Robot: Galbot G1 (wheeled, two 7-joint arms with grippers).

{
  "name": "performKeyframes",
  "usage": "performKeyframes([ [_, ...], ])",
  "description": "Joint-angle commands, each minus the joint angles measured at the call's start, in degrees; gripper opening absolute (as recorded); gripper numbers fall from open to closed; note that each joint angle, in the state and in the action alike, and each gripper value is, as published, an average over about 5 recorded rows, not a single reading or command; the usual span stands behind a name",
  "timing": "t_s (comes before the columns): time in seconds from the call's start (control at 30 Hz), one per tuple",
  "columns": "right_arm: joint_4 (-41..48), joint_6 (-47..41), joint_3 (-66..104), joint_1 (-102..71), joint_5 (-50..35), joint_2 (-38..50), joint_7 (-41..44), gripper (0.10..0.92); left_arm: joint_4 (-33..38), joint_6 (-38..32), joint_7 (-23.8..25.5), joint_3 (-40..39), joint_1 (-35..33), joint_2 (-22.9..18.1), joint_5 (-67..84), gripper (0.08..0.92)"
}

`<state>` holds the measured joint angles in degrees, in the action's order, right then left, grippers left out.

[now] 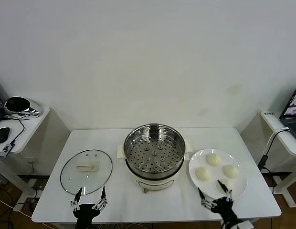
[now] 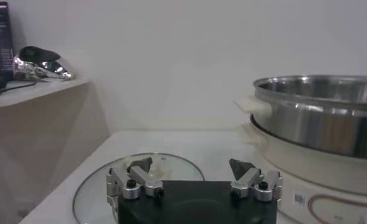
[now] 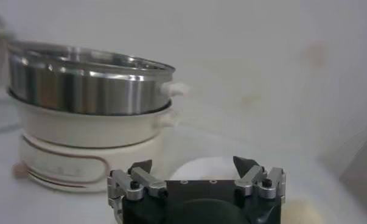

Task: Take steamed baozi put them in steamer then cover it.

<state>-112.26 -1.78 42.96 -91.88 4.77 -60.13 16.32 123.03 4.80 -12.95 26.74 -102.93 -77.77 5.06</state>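
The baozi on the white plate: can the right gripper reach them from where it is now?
Probably yes. The right gripper is open at the near edge of the plate, just beside the nearest of the four baozi. Nothing stands between them, and the steamer is off to its side.

Both arms sit low at the near edge of the view, one on each side. The left pincer (image 1: 90, 193) points forward with its fingers spread wide. The right pincer (image 1: 214, 192) is likewise spread, holding nothing.

Shiny steel steamer (image 1: 154, 151), clear glass cover (image 1: 86, 171), smooth matt baozi (image 1: 214, 160).
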Motion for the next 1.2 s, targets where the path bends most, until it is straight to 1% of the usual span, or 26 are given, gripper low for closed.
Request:
performKeyframes([
  [0.03, 0.93, -3.29, 4.65, 5.2, 9.52, 8.68, 3.76, 0.823, 0.68, 3.93, 0.39, 0.02, 0.01, 1.52, -1.16, 0.823],
  [0.17, 3.5, -5.63, 5.33, 9.53, 13.48, 16.66, 11.78, 0.823, 0.96, 4.3, 0.54, 0.29, 0.56, 1.78, -1.59, 0.823],
  [0.3, 7.62, -8.23, 1.9, 16.26, 17.08, 24.98, 20.9, 0.823, 1.34, 4.88, 0.53, 0.43, 0.71, 1.82, -1.89, 0.823],
  [0.4, 12.48, -7.7, -5.01, 24.9, 18.76, 29.58, 25.92, 0.823, 1.69, 4.8, 0.51, 0.83, 0.5, 1.78, -2.08, 0.823],
  [0.53, 19.44, -5.6, -18.52, 38.98, 18.41, 32.79, 32.26, 0.823, 1.86, 4.51, 0.75, 1.92, -0.01, 1.64, -2.71, 0.823],
  [0.7, 28.05, -3.14, -36.17, 57.1, 16.93, 32.78, 40.31, 0.823, 2.36, 4.01, 1.09, 3.0, -0.88, 1.31, -3.16, 0.823],
  [0.83, 33.54, -1.77, -48.16, 67.53, 14.91, 31.01, 45.5, 0.823, 2.55, 3.73, 1.09, 3.36, -1.24, 1.03, -3.51, 0.823],
  [1.03, 40.91, -0.03, -61.71, 78.71, 13.25, 25.55, 48.39, 0.823, 2.06, 3.86, 1.14, 3.61, -1.1, 0.59, -4.65, 0.823],
  [1.2, 45.75, -0.32, -66.18, 81.43, 14.86, 20.4, 48.34, 0.823, 2.11, 3.96, 1.36, 3.89, -1.12, 0.42, -5.03, 0.823],
])
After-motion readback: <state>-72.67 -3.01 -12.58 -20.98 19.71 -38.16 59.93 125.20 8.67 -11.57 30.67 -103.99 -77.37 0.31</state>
